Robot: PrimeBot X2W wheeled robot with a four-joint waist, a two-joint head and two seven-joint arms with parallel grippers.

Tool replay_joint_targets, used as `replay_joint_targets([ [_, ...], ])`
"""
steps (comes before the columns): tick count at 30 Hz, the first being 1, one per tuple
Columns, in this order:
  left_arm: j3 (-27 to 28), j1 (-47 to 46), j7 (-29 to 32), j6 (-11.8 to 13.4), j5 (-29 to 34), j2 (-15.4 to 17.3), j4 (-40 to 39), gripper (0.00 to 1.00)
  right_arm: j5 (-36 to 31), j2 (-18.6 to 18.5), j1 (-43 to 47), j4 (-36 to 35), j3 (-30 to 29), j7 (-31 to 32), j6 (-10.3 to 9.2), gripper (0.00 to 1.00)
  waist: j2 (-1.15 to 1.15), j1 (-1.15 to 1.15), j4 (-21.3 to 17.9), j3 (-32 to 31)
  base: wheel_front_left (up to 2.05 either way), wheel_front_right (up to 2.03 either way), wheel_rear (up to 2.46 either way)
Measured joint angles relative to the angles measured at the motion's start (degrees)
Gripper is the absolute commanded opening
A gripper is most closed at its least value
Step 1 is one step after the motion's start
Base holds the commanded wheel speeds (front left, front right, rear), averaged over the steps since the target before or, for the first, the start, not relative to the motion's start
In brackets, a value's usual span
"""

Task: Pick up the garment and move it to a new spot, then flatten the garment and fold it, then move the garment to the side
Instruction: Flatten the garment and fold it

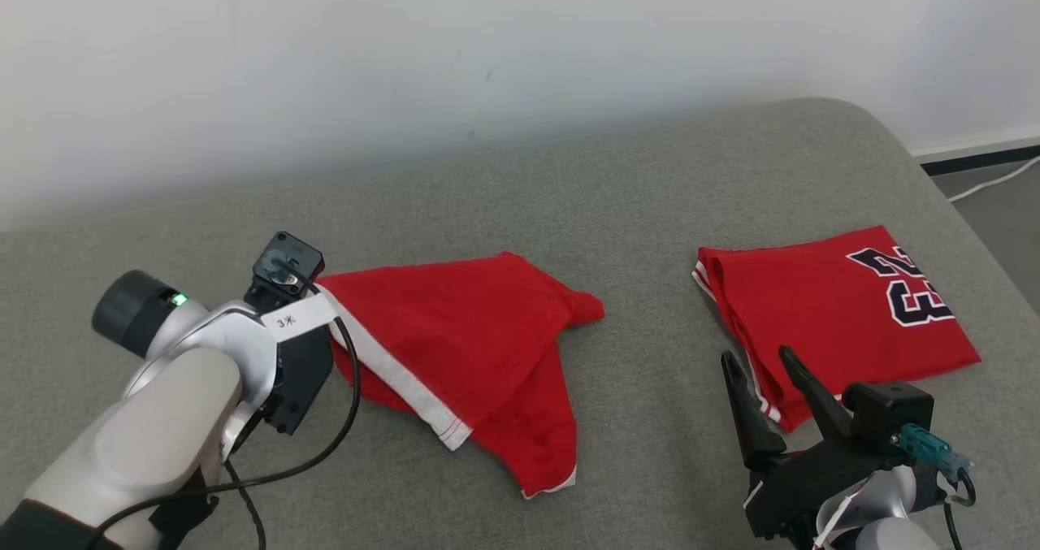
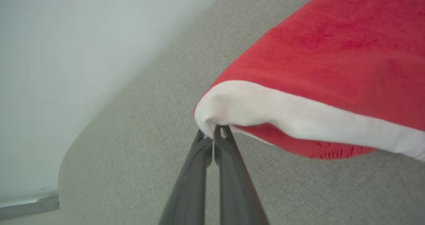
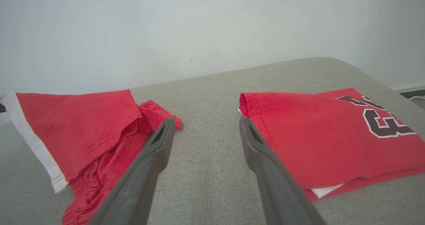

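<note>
My right end effector [image 1: 757, 355] hangs closest to me, at the near left corner of the folded red jersey [image 1: 837, 314]. Its fingers are spread wide and hold nothing. I judge it is parked there, ready to take a second corner once the cloth needs stretching.

My left end effector [image 2: 214, 132], well to the left of the jersey, has its fingers pressed together on the corner of the red shorts [image 1: 455, 331], pinching the white band [image 2: 282, 108] at its end. That corner is raised off the surface [image 1: 634, 201], while the rest of the shorts trails down and lies rumpled, with one layer doubled over another. I hold the corner, I think, because a firm hem lets me lift and drag the shorts without bunching them further. They sit apart from the jersey, with bare grey cloth between the two.

The jersey is already folded, its number facing up, so it looks finished and is best left alone.

The surface is padded, covered in grey woven fabric, and rounded off beyond the jersey's right side. Past that edge are the floor [image 1: 999, 233] and a white cable [image 1: 995, 180]. Behind the jersey rises a plain white wall [image 1: 487, 46].
</note>
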Motion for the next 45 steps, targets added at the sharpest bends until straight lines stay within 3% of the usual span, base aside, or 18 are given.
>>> replay_joint_targets([
  [1,0.9,0.0,0.7,1.2,-0.2,-0.6,1.5,1.0,0.0,0.0,-0.1,0.0,0.1,0.0,0.0,1.0,0.0,0.0,0.7,0.2,0.0,0.0,0.0],
  [9,3.6,1.1,1.4,6.1,-2.4,-2.2,4.7,1.0,0.0,0.1,-2.3,-0.2,1.5,0.1,0.09,1.0,0.0,0.0,2.5,0.8,0.0,0.0,0.0],
  [14,5.1,3.9,-1.2,6.0,-4.9,-3.9,0.6,1.0,0.0,0.0,-1.9,-0.2,1.1,0.1,0.08,1.0,0.0,0.0,2.9,0.8,0.0,0.0,0.0],
  [24,-0.5,10.4,-4.0,3.9,-5.1,-8.8,-9.2,1.0,0.0,-0.2,-0.9,-0.1,0.6,0.1,0.02,1.0,0.0,0.0,3.5,0.5,0.0,0.0,0.0],
  [44,-3.6,12.8,-2.3,4.1,-2.3,-8.1,-6.6,1.0,0.0,-0.1,-1.0,-0.6,1.4,0.2,0.01,1.0,0.0,0.0,0.5,2.5,0.0,0.0,0.0],
  [45,-3.6,12.8,-2.3,4.3,-2.1,-8.1,-6.4,0.96,0.0,-0.1,-1.0,-0.6,1.4,0.2,0.01,1.0,0.0,0.0,0.5,2.6,0.0,0.0,0.0],
])
